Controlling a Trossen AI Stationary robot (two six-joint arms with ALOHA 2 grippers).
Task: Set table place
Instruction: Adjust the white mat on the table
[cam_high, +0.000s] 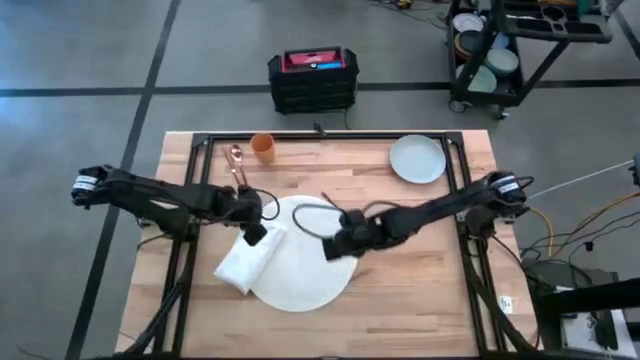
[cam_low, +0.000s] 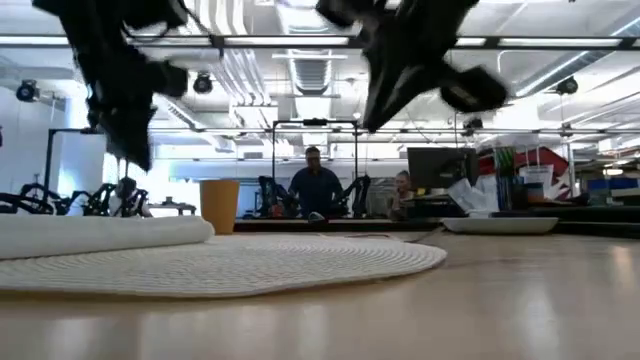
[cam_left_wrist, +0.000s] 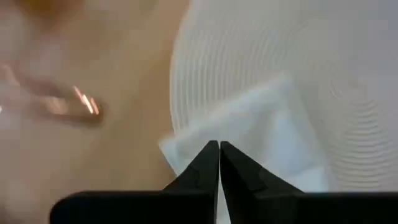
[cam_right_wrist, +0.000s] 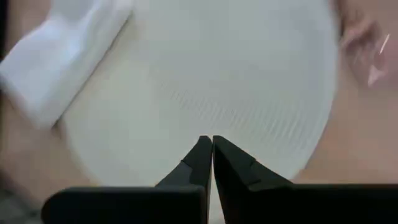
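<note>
The place, a large round white mat (cam_high: 300, 258), lies flat on the middle of the table (cam_high: 420, 290). A folded white napkin (cam_high: 250, 262) rests on the mat's left part, its outer end over the mat's edge on the wood. My left gripper (cam_left_wrist: 219, 147) is shut and hovers above the napkin's far end (cam_left_wrist: 249, 124). My right gripper (cam_right_wrist: 207, 142) is shut and hovers above the mat's right half (cam_right_wrist: 236, 81). In the low view both grippers (cam_low: 135, 150) (cam_low: 378, 118) hang clear above the mat (cam_low: 250, 265).
An orange cup (cam_high: 262, 146) and copper cutlery (cam_high: 237, 165) sit near the far left corner. A pale grey-green plate (cam_high: 417, 158) lies at the far right. The near right of the table is bare wood. People stand in the room behind (cam_low: 315, 185).
</note>
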